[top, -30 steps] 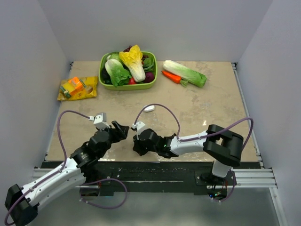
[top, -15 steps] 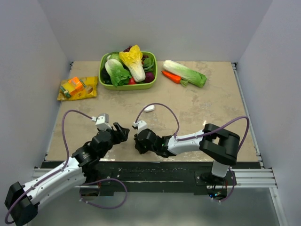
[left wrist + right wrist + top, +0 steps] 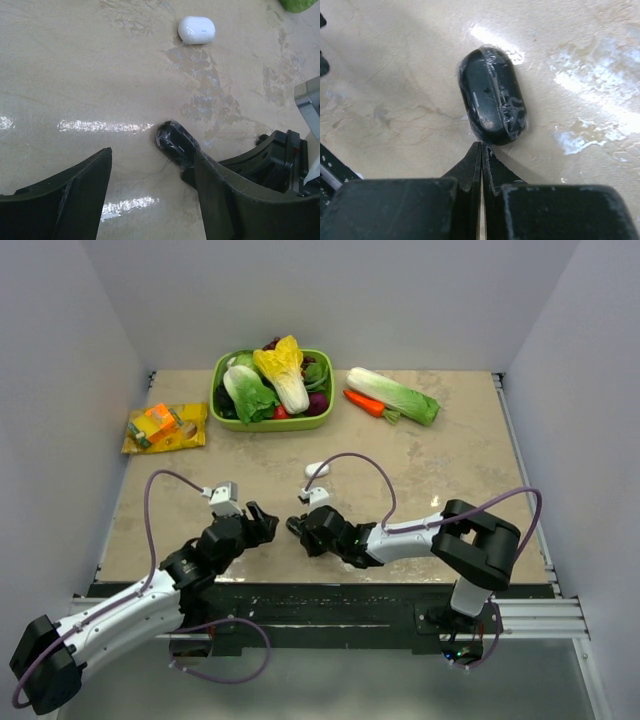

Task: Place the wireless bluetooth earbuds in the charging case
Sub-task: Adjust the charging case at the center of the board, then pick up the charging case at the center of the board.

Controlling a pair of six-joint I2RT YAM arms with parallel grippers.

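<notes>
A black glossy oval charging case [image 3: 492, 95], closed and covered in shiny film, lies flat on the beige table [image 3: 450, 460]. My right gripper [image 3: 482, 146] is shut, and its tips touch the near end of the case. In the left wrist view the case [image 3: 175, 142] lies just beyond the right finger of my left gripper [image 3: 152, 155], which stands open with only bare table between its fingers. In the top view the left gripper [image 3: 262, 523] and the right gripper [image 3: 297, 525] face each other near the table's front. The earbuds are out of view.
A white pill-shaped case [image 3: 317, 469] lies farther back on the table. At the back are a green basket [image 3: 270, 426] of vegetables, a napa cabbage [image 3: 392, 395], a carrot [image 3: 365, 403] and orange snack packs [image 3: 163, 427]. Purple cables arc over both arms.
The right gripper, still shut, has slid away from the table's front edge and a little to the right. The left gripper has barely moved.
</notes>
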